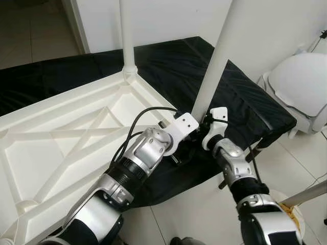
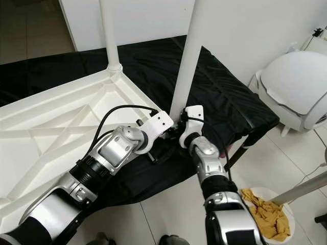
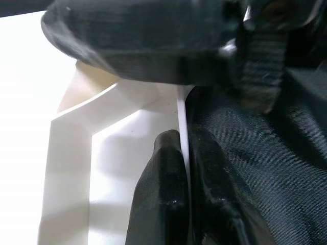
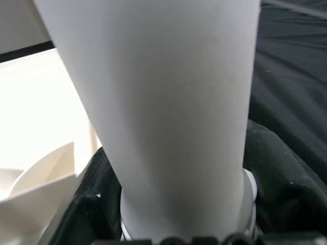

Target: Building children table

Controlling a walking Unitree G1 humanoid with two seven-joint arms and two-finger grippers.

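A white plastic tabletop (image 1: 61, 138) lies upside down on a black cloth (image 1: 245, 107), its ribbed underside up. One white leg (image 1: 126, 30) stands upright in the far corner socket. A second white leg (image 1: 219, 51) stands at the near right corner. My right gripper (image 1: 207, 127) is shut around the base of this leg, whose tube (image 4: 168, 102) looms between the black fingers (image 4: 87, 209). My left gripper (image 3: 183, 140) is shut on the tabletop's thin rim (image 3: 181, 109) beside that corner, one finger (image 3: 163, 173) on each side of the rim.
A white domed bin (image 1: 301, 87) stands on the tiled floor at the right. Near my right elbow is a white tub with a yellow cloth (image 2: 265, 217) and a slanting white pole (image 1: 306, 194). A white wall is behind.
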